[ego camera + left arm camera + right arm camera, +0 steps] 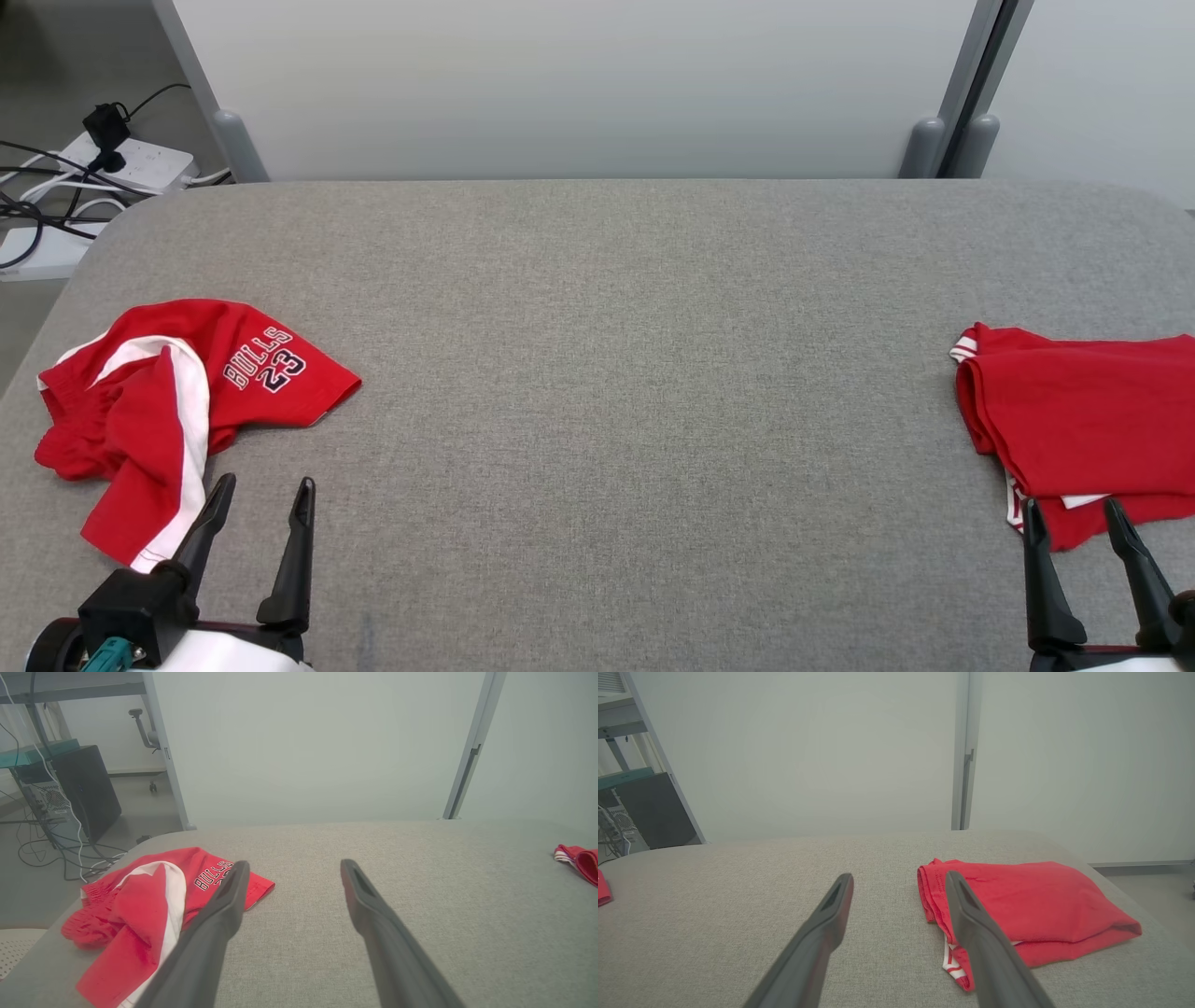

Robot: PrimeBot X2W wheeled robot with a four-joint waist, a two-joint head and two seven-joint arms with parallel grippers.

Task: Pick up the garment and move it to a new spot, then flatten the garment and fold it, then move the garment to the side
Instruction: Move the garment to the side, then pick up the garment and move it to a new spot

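Dark jaws of the left gripper (pixel 264 485) are spread wide, released, with nothing grasped; those of the right gripper (pixel 1071 506) likewise. A crumpled red-and-white garment (pixel 177 392), lettered BULLS 23, is noted just beyond the left gripper, at the left side of the grey tabletop (pixel 635 373). A folded red garment (pixel 1092 420) is noted just beyond the right gripper, at the right edge.

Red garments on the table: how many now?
2. A crumpled garment with BULLS 23 print lies left on the table, near the left gripper; a folded garment lies at the right edge, near the right gripper. Layers might hide more.
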